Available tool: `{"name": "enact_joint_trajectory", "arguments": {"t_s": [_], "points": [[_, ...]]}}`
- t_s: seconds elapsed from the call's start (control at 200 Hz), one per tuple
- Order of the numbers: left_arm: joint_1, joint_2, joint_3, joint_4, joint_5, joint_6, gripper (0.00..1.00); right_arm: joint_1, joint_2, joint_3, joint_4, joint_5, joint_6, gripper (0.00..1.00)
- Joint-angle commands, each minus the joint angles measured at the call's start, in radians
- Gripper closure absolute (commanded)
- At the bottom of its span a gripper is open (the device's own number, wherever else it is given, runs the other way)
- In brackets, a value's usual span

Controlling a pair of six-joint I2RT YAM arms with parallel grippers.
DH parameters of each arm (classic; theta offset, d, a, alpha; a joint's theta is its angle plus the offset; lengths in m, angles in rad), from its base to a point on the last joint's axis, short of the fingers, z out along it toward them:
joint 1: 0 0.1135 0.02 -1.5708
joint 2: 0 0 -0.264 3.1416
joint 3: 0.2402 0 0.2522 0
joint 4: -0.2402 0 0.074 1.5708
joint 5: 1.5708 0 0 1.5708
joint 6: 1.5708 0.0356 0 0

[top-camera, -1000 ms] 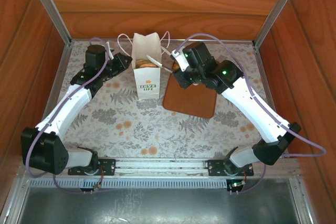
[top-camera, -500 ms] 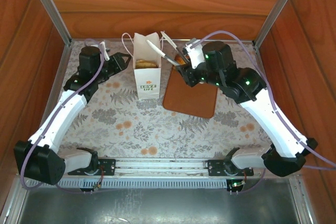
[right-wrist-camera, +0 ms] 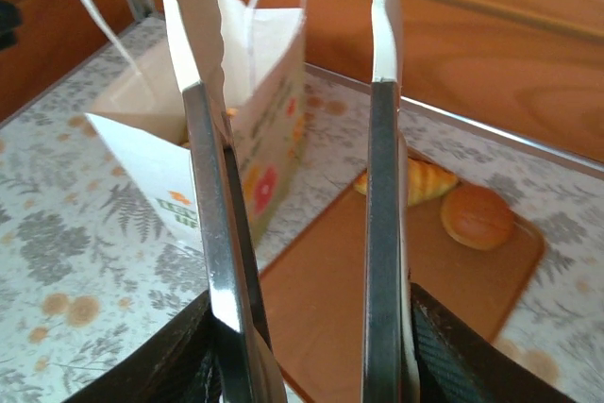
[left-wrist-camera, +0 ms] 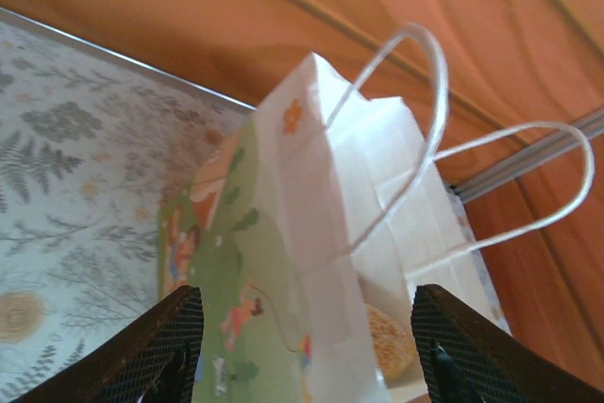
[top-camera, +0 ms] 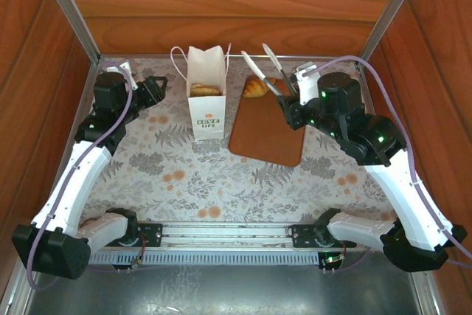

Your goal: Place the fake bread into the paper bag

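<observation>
The white paper bag (top-camera: 206, 105) stands upright at the back of the table with a golden fake bread (top-camera: 205, 89) inside. My left gripper (top-camera: 157, 86) is open just left of the bag; in its wrist view the bag (left-wrist-camera: 311, 224) and a roll (left-wrist-camera: 389, 342) inside it show between the spread fingers (left-wrist-camera: 170, 342). My right gripper (top-camera: 290, 99) is shut on metal tongs (top-camera: 259, 68), whose arms (right-wrist-camera: 382, 186) stand apart with nothing between them. A striped croissant (right-wrist-camera: 427, 179) and a round roll (right-wrist-camera: 478, 217) lie on the brown board (right-wrist-camera: 359, 309).
The brown board (top-camera: 267, 129) lies right of the bag on the floral table cover (top-camera: 192, 175). Wooden walls and metal corner posts (top-camera: 70, 12) close in the back and sides. The bag's cord handles (left-wrist-camera: 514, 186) stick up above its rim.
My left gripper has opened and pulled back left from the bag. My right arm has drawn back to the right with the tongs, uncovering the bread on the board.
</observation>
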Motion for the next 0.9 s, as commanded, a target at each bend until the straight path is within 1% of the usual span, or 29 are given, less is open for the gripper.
{"name": "enact_joint_trajectory", "arguments": {"t_s": [0.0, 0.14, 0.265, 0.32, 0.39, 0.455, 0.515, 0.65, 0.825, 0.895], "points": [[0.017, -0.013, -0.02, -0.019, -0.009, 0.014, 0.36, -0.064, -0.037, -0.02, -0.033, 0.051, -0.014, 0.51], [0.025, -0.006, -0.026, -0.016, -0.006, 0.01, 0.35, -0.189, -0.069, -0.11, -0.03, 0.039, -0.05, 0.52], [0.026, 0.007, -0.034, -0.003, 0.004, 0.007, 0.34, -0.25, -0.065, -0.211, 0.015, 0.032, -0.103, 0.52], [0.03, 0.012, -0.036, 0.006, 0.016, 0.004, 0.31, -0.261, -0.058, -0.252, 0.046, 0.029, -0.139, 0.52], [0.037, 0.021, -0.041, 0.019, 0.037, -0.003, 0.23, -0.276, -0.047, -0.29, 0.095, 0.03, -0.201, 0.52], [0.048, 0.03, -0.047, 0.031, 0.059, -0.009, 0.19, -0.294, -0.027, -0.306, 0.132, 0.028, -0.256, 0.51], [0.058, 0.035, -0.055, 0.048, 0.073, -0.023, 0.17, -0.322, 0.004, -0.306, 0.147, 0.012, -0.268, 0.51], [0.081, 0.042, -0.082, 0.104, 0.095, -0.053, 0.14, -0.379, 0.087, -0.312, 0.174, -0.043, -0.192, 0.52], [0.094, 0.05, -0.098, 0.142, 0.092, -0.059, 0.0, -0.443, 0.199, -0.347, 0.222, -0.094, -0.042, 0.52], [0.097, 0.058, -0.097, 0.141, 0.087, -0.055, 0.0, -0.464, 0.246, -0.356, 0.231, -0.11, -0.002, 0.52]]}}
